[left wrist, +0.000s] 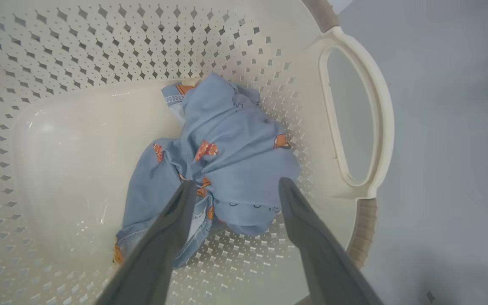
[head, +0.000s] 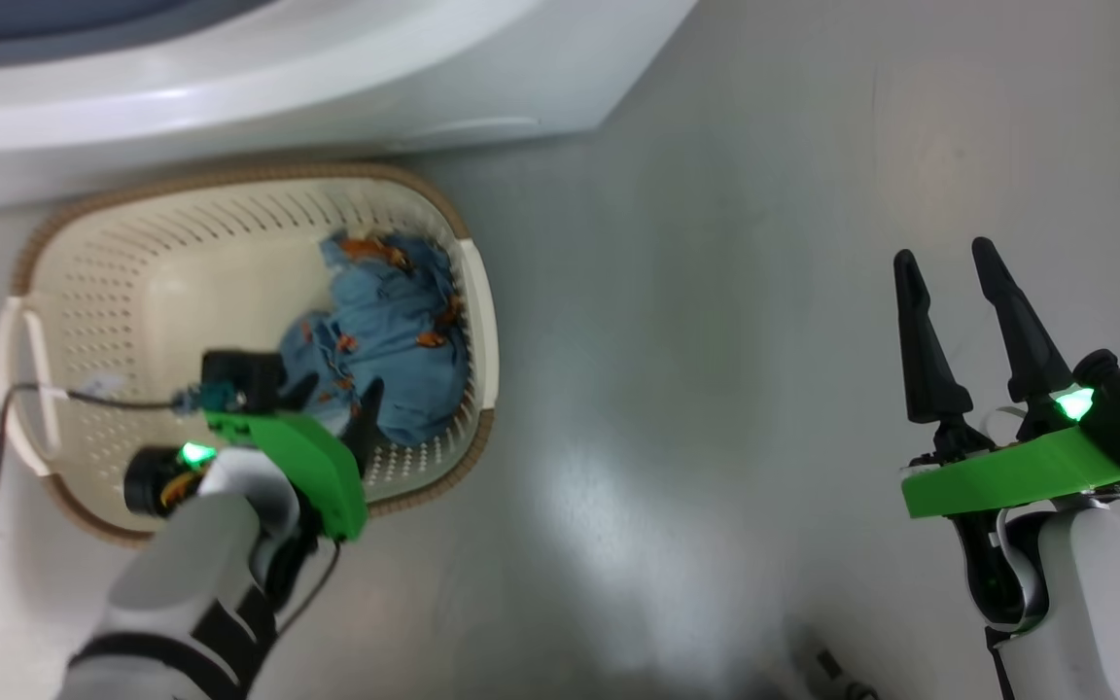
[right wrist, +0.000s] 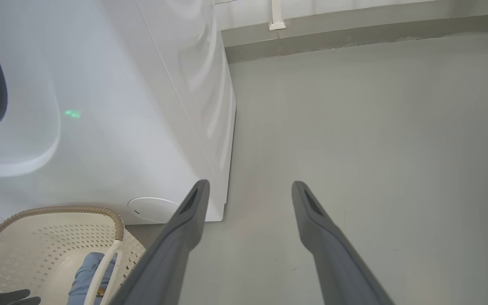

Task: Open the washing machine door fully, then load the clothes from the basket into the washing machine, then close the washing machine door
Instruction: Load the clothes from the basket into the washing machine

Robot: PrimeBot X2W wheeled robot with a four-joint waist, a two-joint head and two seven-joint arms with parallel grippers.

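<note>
Hovering left gripper (left wrist: 235, 181): fingers held apart over the clothes; contact cannot be told.
Right gripper (right wrist: 248, 183): fingers spread, nothing held, kept over the floor (right wrist: 375, 127).
Clothes (left wrist: 227, 156): blue heap bunched against the basket's handle-side wall.
Basket (left wrist: 100, 55): set on the floor.
Washing machine (right wrist: 142, 106): white front found just behind the basket.

1. Basket (left wrist: 100, 51): cream plastic, perforated, slight sheen; rim (head: 229, 178) brown, woven-look texture.
2. Clothes (left wrist: 235, 140): soft light-blue cloth, matt, crumpled, stitched hems.
3. Washing machine (right wrist: 121, 127): white casing, smooth, glossy, reflecting green light.
4. Floor (head: 716, 340): grey, smooth, dull sheen.
5. Left gripper (left wrist: 236, 181) fingers (left wrist: 159, 254): dark grey, matt, smooth.
</note>
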